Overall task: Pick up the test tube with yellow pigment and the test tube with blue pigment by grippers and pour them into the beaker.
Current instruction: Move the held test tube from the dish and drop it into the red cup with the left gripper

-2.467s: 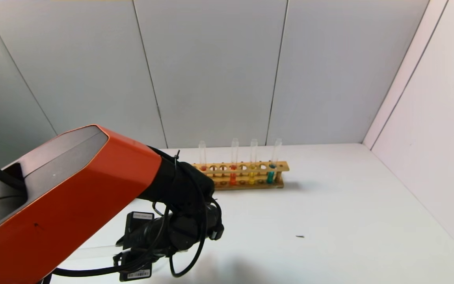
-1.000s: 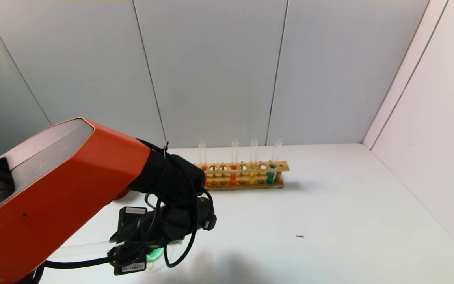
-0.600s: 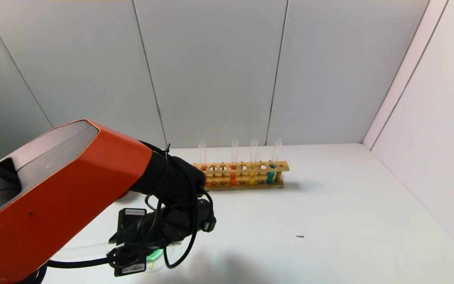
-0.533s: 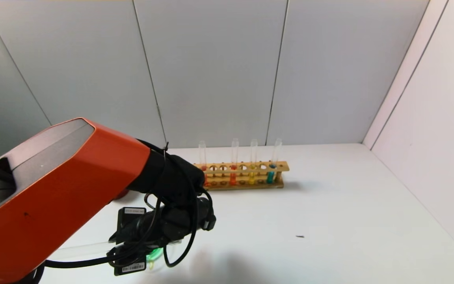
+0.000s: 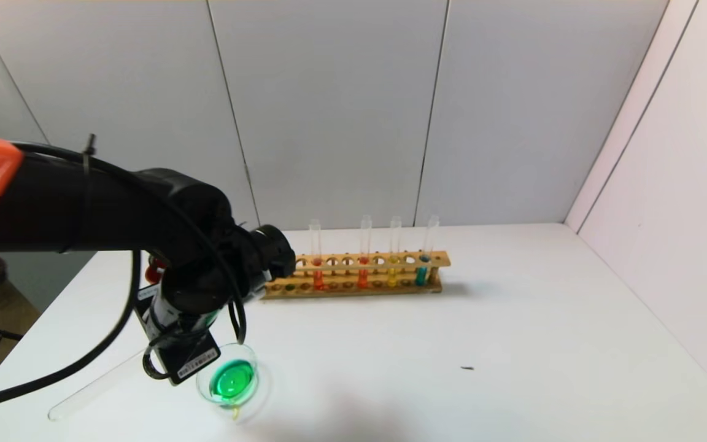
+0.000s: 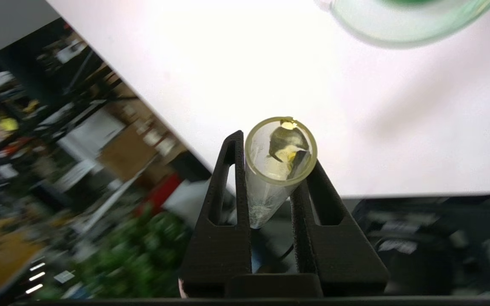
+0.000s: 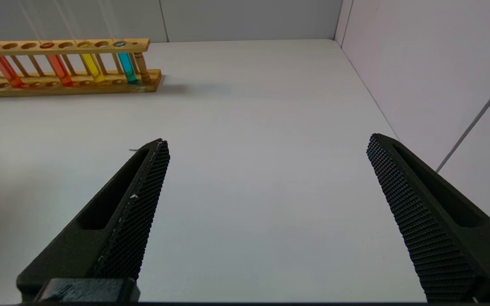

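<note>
My left gripper (image 6: 270, 159) is clenched on a clear tube (image 6: 275, 170), one black finger (image 6: 228, 178) pressed to each side of the glass. Its open mouth faces my wrist camera; only a yellow drop clings at the rim, with a yellowish smear inside. In the head view that gripper (image 5: 172, 350) hangs over the near left of the white table (image 5: 513, 344), just beside the beaker (image 5: 232, 382), and the tube (image 5: 92, 390) slants from it toward the table's near left edge. The beaker stands on the table holding bright green liquid.

My right gripper (image 7: 266, 187) is released, fingers spread wide over bare table on the right, well apart from the rack (image 5: 359, 273). The wooden rack stands far back with upright tubes: two orange-red, a golden yellow (image 5: 393, 270) and a teal one (image 5: 422, 270) at its right end.
</note>
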